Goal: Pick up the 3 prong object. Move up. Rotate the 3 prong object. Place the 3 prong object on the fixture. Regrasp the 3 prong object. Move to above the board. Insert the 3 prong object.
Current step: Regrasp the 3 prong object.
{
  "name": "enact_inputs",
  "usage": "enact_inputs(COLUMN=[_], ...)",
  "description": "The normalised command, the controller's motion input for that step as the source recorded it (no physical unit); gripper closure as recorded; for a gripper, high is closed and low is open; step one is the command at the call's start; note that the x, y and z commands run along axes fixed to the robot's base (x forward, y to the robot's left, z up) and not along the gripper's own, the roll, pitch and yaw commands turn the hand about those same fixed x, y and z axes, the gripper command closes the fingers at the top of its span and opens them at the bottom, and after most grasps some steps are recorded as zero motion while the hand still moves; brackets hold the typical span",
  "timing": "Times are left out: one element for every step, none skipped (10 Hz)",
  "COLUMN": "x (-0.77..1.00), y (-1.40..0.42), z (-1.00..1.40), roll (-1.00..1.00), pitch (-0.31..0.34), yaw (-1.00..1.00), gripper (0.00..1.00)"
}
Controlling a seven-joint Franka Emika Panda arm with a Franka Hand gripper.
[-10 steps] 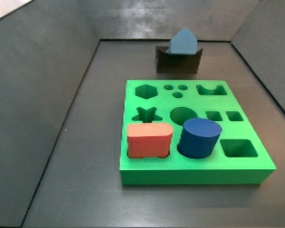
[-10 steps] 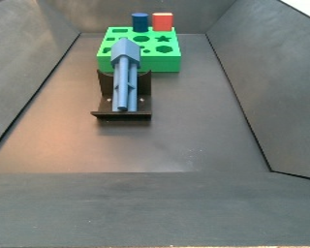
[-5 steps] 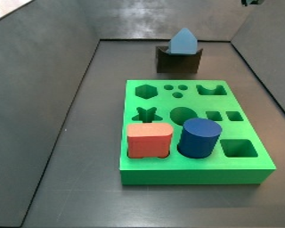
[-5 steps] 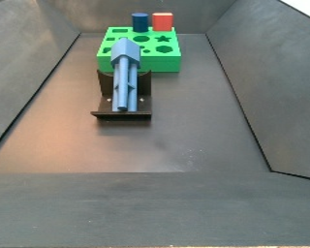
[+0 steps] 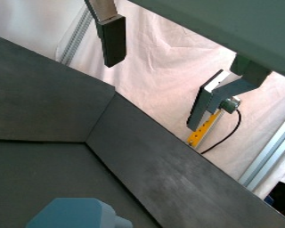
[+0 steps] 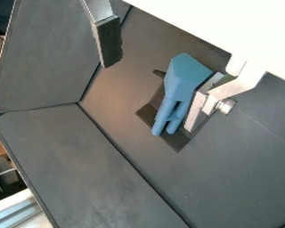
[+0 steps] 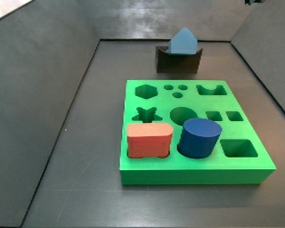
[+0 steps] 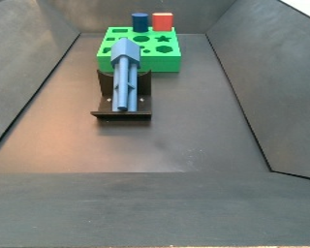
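Observation:
The light steel-blue 3 prong object (image 7: 183, 39) lies in the notch of the dark fixture (image 7: 178, 61) behind the green board (image 7: 192, 175). A side view shows it lengthwise on the fixture (image 8: 123, 112), prongs toward the near end (image 8: 127, 77). My gripper (image 6: 157, 76) is open and empty, above and apart from the piece (image 6: 175, 93). One finger (image 6: 109, 40) stands off to its side, the other (image 6: 202, 109) close beside it. In a wrist view the gripper (image 5: 163, 69) frames only the backdrop, with the piece's end (image 5: 79, 214) at the edge.
A red block (image 7: 149, 141) and a dark blue cylinder (image 7: 199, 138) stand in the board's near holes; both also show in a side view, red block (image 8: 165, 19) and cylinder (image 8: 139, 21). Sloped dark walls enclose the floor on all sides.
A small dark bit of the arm has come into a side view's upper right corner. The piece, fixture and board have not moved.

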Motion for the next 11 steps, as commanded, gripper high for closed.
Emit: enact_inputs(x=[0.47,0.46,0.45,0.44,0.43,0.42,0.42,0.41,0.41,0.41,0.4], y=[-0.06,-0.06,-0.05,-0.05,-0.05,-0.05,-0.05,-0.05,-0.05,-0.05,-0.05], z=[-0.02,-0.03,-0.03,-0.03,-0.03,-0.03,-0.03,-0.03,-0.03,-0.03,-0.03], roll=[0.18,0.17,0.16,0.15,0.14,0.13,0.13,0.12,0.12,0.12,0.12], pitch=[-0.011,-0.002,0.014,0.028,0.039,0.048,0.053,0.06,0.065,0.069,0.07], yaw=[0.1,0.08,0.07,0.07,0.07,0.07,0.07,0.07,0.08,0.08,0.08], gripper=[0.0,0.0,0.0,0.0,0.0,0.0,0.0,0.0,0.0,0.0,0.0])
